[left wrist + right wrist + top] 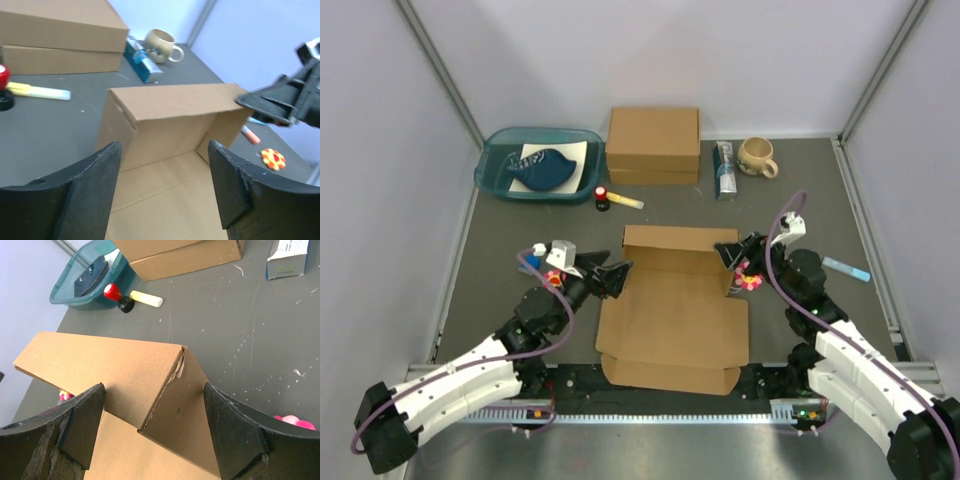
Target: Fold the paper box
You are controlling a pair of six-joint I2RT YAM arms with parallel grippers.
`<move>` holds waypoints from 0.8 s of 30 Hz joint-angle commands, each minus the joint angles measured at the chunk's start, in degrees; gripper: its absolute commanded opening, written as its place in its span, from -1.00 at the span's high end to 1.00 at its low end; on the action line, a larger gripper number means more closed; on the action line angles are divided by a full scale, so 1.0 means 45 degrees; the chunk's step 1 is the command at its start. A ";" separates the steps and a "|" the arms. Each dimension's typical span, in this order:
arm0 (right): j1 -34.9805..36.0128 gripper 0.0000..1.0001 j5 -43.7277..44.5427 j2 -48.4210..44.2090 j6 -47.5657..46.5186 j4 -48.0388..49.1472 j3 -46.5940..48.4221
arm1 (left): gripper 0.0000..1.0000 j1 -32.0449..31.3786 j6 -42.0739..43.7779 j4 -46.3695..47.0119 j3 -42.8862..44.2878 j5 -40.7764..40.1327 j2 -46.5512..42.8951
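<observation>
The paper box (675, 325) lies closest to the arms, in the middle of the dark table (500, 240). Its big bottom part lies flat. Its far wall stands up, and a short side wall stands up at the far right corner.

The left gripper (618, 276) is just beside the left edge of the paper box. Its two fingers are spread wide and it holds nothing.

The right gripper (728, 255) is at the far right corner of the paper box. Its fingers are spread wide too, and the corner of the standing wall sits between them. It is not clear if the fingers touch the cardboard.

A little pink flower toy (750, 282) lies just beside the right gripper. A blue pen (847, 268) lies further right.

Farther back lie a small red-topped thing (602, 197) and a yellow stick (626, 202).

At the far edge are a teal tub (485, 172), a thick brown box (653, 145), a small blue carton (724, 170) and a tan mug (757, 157).
</observation>
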 commanded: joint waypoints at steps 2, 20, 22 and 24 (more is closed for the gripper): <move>0.0024 -0.57 0.0240 -0.0051 -0.1002 -0.1879 -0.0411 | -0.55 0.0260 -0.0262 0.0599 0.1372 -0.1888 0.2168; 0.0043 -0.51 -0.0073 0.0105 -0.1218 -0.1938 -0.0372 | 0.02 0.3542 -0.2587 0.1574 0.2920 0.3852 0.5766; 0.0043 -0.50 -0.0092 0.0144 -0.1179 -0.1918 -0.0372 | 0.19 0.3698 -0.2821 0.1983 0.2705 0.4517 0.6059; 0.0043 -0.50 -0.0092 0.0125 -0.1198 -0.1918 -0.0431 | 0.24 0.3776 -0.3055 0.2316 0.2491 0.5062 0.6273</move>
